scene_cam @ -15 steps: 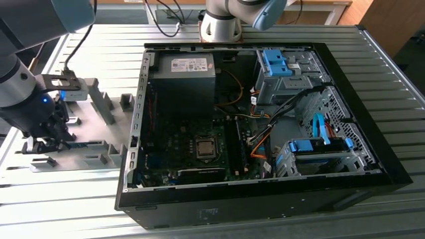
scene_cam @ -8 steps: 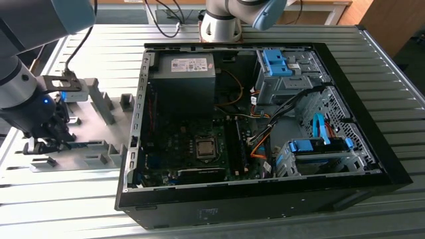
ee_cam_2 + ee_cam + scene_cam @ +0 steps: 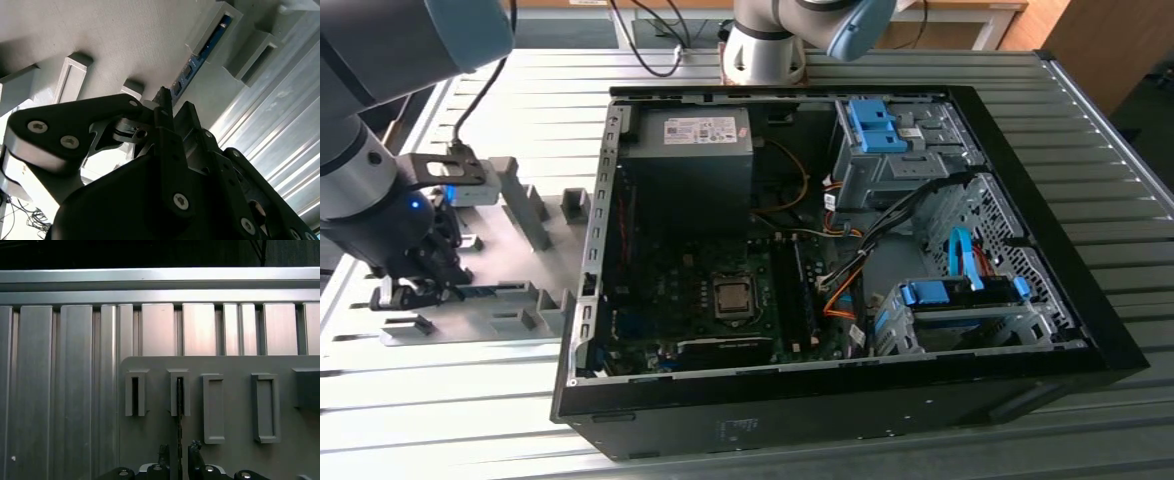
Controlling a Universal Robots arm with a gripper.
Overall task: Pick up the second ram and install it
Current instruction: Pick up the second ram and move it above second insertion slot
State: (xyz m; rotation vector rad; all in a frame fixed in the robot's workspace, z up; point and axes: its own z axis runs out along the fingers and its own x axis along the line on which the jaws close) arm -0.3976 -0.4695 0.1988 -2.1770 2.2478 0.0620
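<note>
Pincer is down over the grey fixture plate on the ribbed metal table, at the exterior view's left, well apart from the open PC case. Jaws are apart, only part-way open, not clamped. In the first wrist view the two fingertips sit one on each side of the second ram, with a small gap showing on both sides, so it straddles the stick without contact that I can see. The ram stands on edge, seen there as a thin dark line. Its far end sits in a slotted fixture block and its near end runs in between the fingertips. The second wrist view shows it as a blue board with small dark chips, running from that slotted block down to the tip of one finger. I can't tell from that angle whether the finger touches it. The neighbouring slot blocks on the plate look like plain grey frames. Inside the case the motherboard lies flat and exposed, at the exterior view's right of the plate.
</note>
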